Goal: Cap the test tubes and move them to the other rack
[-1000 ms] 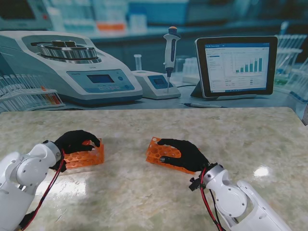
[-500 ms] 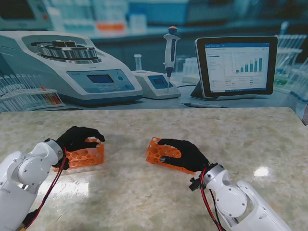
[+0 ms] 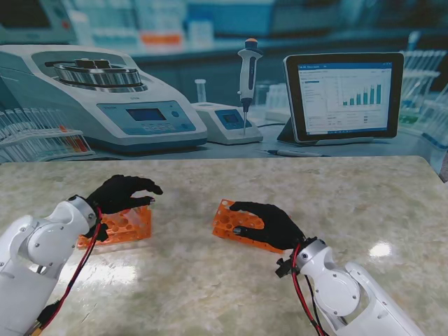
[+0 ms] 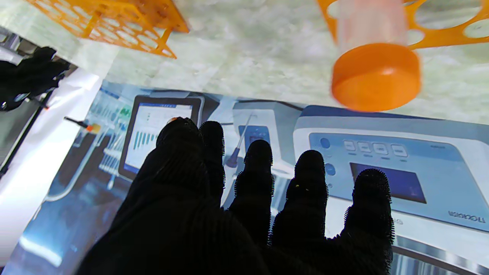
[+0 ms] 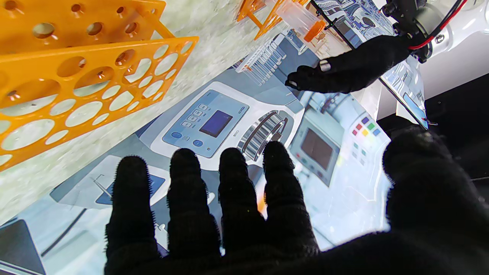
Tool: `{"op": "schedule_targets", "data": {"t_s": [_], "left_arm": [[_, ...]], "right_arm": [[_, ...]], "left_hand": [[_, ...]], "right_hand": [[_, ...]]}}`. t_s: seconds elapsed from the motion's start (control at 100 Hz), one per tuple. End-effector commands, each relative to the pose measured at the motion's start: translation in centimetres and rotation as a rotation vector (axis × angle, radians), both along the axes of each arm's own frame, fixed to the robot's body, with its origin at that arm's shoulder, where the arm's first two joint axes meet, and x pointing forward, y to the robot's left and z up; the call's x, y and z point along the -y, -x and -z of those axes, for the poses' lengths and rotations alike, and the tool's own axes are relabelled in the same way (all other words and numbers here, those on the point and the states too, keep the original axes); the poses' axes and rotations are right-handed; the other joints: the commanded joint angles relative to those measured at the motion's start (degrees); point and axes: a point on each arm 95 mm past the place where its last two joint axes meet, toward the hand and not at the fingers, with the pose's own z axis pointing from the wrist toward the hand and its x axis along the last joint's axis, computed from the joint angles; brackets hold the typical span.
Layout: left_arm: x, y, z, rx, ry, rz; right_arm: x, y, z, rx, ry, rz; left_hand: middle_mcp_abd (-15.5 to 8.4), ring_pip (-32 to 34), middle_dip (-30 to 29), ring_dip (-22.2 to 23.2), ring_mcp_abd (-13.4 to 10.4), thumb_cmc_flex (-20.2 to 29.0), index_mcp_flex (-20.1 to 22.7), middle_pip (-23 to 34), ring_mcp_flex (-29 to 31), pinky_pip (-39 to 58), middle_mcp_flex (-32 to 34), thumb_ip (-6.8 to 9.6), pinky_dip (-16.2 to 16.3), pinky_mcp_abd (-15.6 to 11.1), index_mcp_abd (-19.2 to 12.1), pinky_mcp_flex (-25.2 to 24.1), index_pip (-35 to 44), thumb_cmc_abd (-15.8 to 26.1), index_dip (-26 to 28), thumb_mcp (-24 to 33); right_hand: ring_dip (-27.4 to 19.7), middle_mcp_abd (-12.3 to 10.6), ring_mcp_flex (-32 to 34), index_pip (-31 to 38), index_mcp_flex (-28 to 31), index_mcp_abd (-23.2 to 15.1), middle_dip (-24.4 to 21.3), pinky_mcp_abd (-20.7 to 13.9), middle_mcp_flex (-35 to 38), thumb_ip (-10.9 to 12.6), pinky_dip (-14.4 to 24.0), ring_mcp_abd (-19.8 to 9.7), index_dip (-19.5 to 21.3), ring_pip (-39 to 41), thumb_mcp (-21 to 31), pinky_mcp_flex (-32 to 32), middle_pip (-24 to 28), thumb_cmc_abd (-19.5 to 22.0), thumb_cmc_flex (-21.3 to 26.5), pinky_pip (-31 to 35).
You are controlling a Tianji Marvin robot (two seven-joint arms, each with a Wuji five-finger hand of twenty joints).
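We see our left hand [image 3: 126, 193], black-gloved, raised just over the left orange plastic test-tube rack [image 3: 120, 225], fingers spread and extended with nothing between them — an unloaded pose. In the left wrist view, the clear test tube with its orange screw cap [image 4: 375, 76] stands in that rack, cap already on, apart from our fingertips [image 4: 258, 152]; the hand is rising and opening, not lined up with it.

Our right hand [image 3: 269, 222] hovers above the second orange rack [image 3: 236, 225] near the table's middle, fingers loosely extended. It holds still in the air and is not steadying the rack on the smooth marbled tabletop [image 3: 210, 287]. Its wrist view shows the rack's top plate [image 5: 88, 84] with only vacant holes in view, and nothing gripped.

So 1 capped tube sits in the left rack, well apart from the destination. The transfer itself looks not yet begun; whether more tubes wait there we cannot tell.
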Motion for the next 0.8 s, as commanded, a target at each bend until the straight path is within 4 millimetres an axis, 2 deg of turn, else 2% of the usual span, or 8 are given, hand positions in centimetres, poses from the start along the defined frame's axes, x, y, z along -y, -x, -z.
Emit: {"op": "schedule_targets", "data": {"t_s": [0.0, 0.21, 0.44, 0.61, 0.79], "left_arm": [[1.2, 0.3, -0.5, 0.017, 0.03, 0.02], [3.8, 0.9, -0.2, 0.047, 0.144, 0.033], [7.3, 1.4, 1.5, 0.032, 0.258, 0.022], [9.6, 1.7, 3.5, 0.009, 0.334, -0.017], [10.5, 1.8, 5.1, -0.001, 0.395, -0.059]], "right_arm": [[-0.1, 0.3, 0.2, -0.009, -0.003, -0.003], [0.3, 0.4, 0.1, 0.006, -0.007, 0.01], [1.5, 0.5, -0.1, 0.021, -0.005, 0.043], [2.5, 0.5, -0.2, 0.025, 0.004, 0.077], [3.6, 0.3, -0.1, 0.022, 0.021, 0.115]], "left_hand": [[1.37, -1.76, -2.1, -1.93, 1.2, -1.52, -1.03, -1.63, -0.07, -3.71, -1.09, 0.96, -2.51, 1.87, 1.66, -0.3, -2.34, 3.43, -1.71, -1.19], [3.14, -1.59, -2.99, -2.49, 1.64, -4.59, -3.21, -2.13, -0.46, -4.13, -2.17, 0.71, -2.76, 2.5, 4.08, -0.31, -4.53, 5.66, -3.58, -1.96], [5.08, -1.75, -4.14, -2.73, 2.2, -8.03, -5.91, -3.41, -1.24, -4.91, -3.96, 0.43, -2.98, 3.18, 6.22, -0.54, -7.35, 7.37, -5.79, -2.4], [5.33, -1.69, -4.48, -2.79, 2.4, -9.88, -5.88, -3.52, -1.31, -5.05, -3.91, 0.32, -2.84, 4.06, 6.44, -0.14, -7.92, 7.98, -6.6, -2.49], [4.97, -1.29, -4.22, -2.58, 2.72, -10.51, -4.65, -3.06, -0.41, -5.0, -3.06, 0.34, -2.65, 4.34, 6.24, 0.13, -7.35, 7.89, -6.6, -2.29]], "right_hand": [[-0.7, -0.73, -1.8, -0.29, -1.17, 0.09, 0.0, 0.61, -1.02, 0.43, -0.8, -1.26, -0.21, -0.03, -1.02, -0.94, 0.01, 1.81, -0.27, -0.56], [-0.71, -0.81, -1.83, -0.27, -1.19, 0.02, -0.01, 0.57, -1.03, 0.43, -0.83, -1.33, -0.19, -0.04, -1.08, -1.03, 0.01, 1.9, -0.32, -0.64], [-0.77, -0.79, -2.2, -0.32, -1.32, 0.04, -0.06, 0.57, -1.31, 0.45, -0.9, -1.33, -0.18, -0.18, -1.18, -1.24, -0.11, 2.4, -0.56, -0.8], [-0.9, -0.77, -2.61, -0.45, -1.48, 0.04, -0.11, 0.53, -1.53, 0.46, -1.09, -1.56, -0.22, -0.37, -1.33, -1.51, -0.19, 2.89, -0.82, -1.13], [-1.18, -0.68, -2.97, -0.65, -1.79, -0.05, -0.24, 1.03, -1.92, 0.51, -1.47, -1.73, -0.28, -0.65, -1.47, -1.77, -0.37, 3.58, -1.17, -1.64]]}}
